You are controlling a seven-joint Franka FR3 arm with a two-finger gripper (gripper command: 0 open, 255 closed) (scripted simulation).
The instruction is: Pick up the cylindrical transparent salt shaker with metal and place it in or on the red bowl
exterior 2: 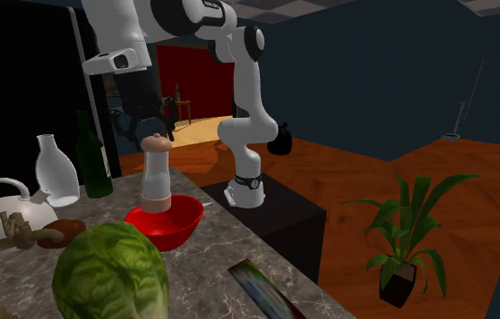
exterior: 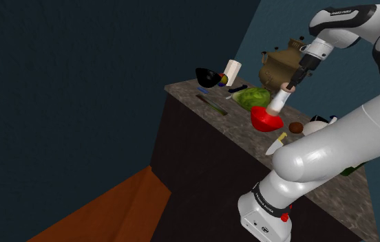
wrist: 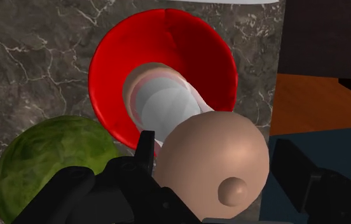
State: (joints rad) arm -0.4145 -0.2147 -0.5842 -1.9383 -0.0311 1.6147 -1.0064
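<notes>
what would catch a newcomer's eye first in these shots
The red bowl on the marble counter, with a tan-capped shaker set in it just below the black gripper. Next, the big green cabbage beside the bowl, nearest the camera in the second exterior view, and the white arm arching over the counter.

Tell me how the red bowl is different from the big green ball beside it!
The red bowl is shiny, plain red; the green ball, which looks like a cabbage, is mottled green with leafy veins. The red bowl is hollow and open on top, with the shaker poking down into it; the green ball is a closed round lump holding nothing. Both sit side by side on the marbled counter.
</notes>
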